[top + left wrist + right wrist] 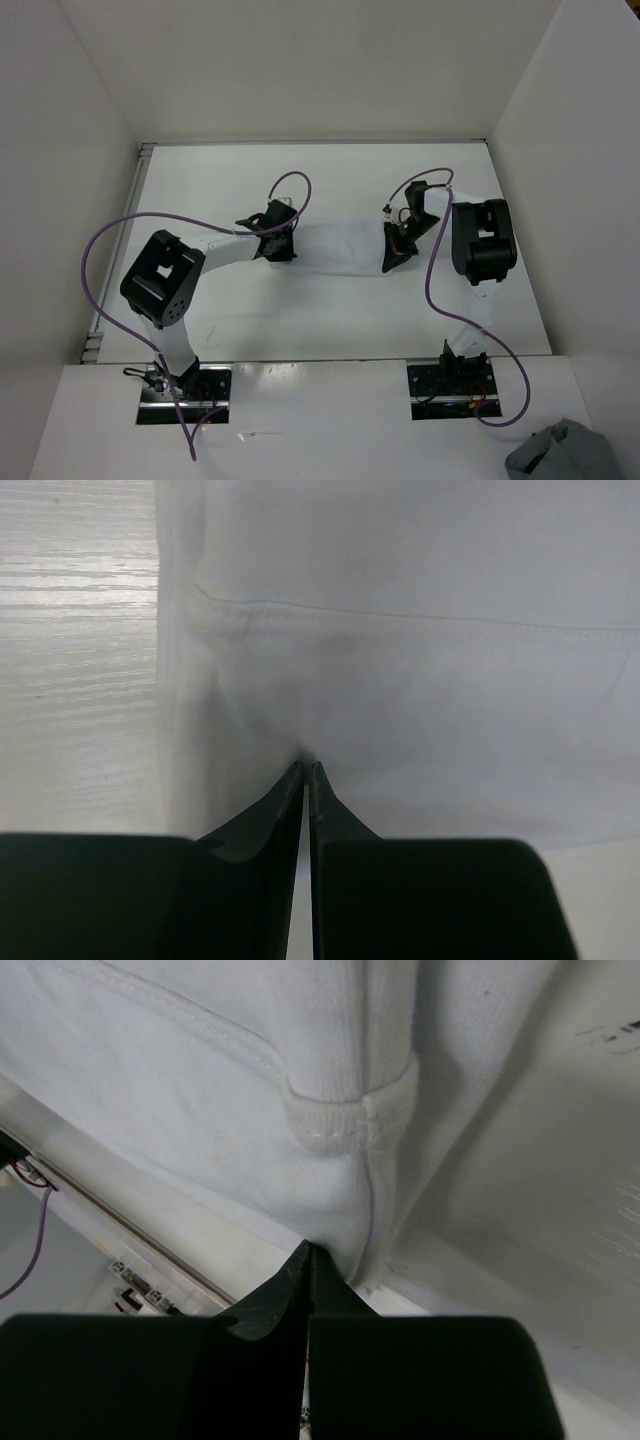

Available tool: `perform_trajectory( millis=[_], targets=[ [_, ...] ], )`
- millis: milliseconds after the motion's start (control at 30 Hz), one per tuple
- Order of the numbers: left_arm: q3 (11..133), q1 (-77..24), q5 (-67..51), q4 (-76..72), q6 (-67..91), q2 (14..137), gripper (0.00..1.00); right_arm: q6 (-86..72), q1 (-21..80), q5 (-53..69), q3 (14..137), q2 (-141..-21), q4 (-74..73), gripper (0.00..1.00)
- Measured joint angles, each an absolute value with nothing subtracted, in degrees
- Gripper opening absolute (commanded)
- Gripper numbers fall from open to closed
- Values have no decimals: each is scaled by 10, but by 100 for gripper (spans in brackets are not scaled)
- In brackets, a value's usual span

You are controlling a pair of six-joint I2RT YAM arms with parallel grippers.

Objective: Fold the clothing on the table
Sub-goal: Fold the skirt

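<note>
Left claw: my left gripper (270,246) is pinched down to a sliver on a tuck of the clothing (335,252), just below a stitched seam (400,618). Thin fabric sits between the tips.
Garment: it lies mid-table (330,325), spanning the gap between my two claws. It is white on white, so from above I cannot make out its outline or how many layers there are.
Right claw: my right gripper (397,256) is pressed fully together on the cloth beside a ribbed band (350,1125), with the fabric gathered and pulled up at the tips.
Bundle: a grey-blue cloth bundle (562,455) sits at the near right, well apart from the work.
Done so far: by my reading, both ends are gripped and the clothing is already folded, with layers lying on each other.
Left to do: I judge only the finish remains, meaning straightening the held ends, laying them flat and letting go.
</note>
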State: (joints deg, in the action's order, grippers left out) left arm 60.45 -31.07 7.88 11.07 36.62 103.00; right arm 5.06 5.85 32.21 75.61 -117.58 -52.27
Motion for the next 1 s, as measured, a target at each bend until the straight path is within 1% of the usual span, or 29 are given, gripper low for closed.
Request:
perform_trajectory(
  millis=[367,500,633,733,767,800,833,867,900,1000],
  targets=[
    [600,-302,132,135,392,1018,13,27,58,312,749,-1169,-514,0],
    [625,-299,134,154,390,1034,14,15,54,301,757,-1169,-514,0],
    [659,-299,128,155,390,1060,14,8,26,281,774,-1169,-497,0],
    [663,-299,123,154,390,1061,17,7,-5,280,781,-1168,-473,0],
    [663,-299,121,153,390,1060,17,7,-16,283,782,-1167,-465,3],
    [663,-299,119,152,390,1057,18,9,-25,288,782,-1164,-459,14],
    [663,-299,119,154,389,1053,18,14,-35,293,783,-1160,-456,20],
    [663,-298,120,157,388,1046,20,18,-44,296,784,-1155,-454,33],
    [663,-297,121,159,387,1039,21,29,-54,300,788,-1148,-453,59],
    [663,-295,122,164,378,1004,21,53,-76,313,814,-1134,-455,75]
  ],
)
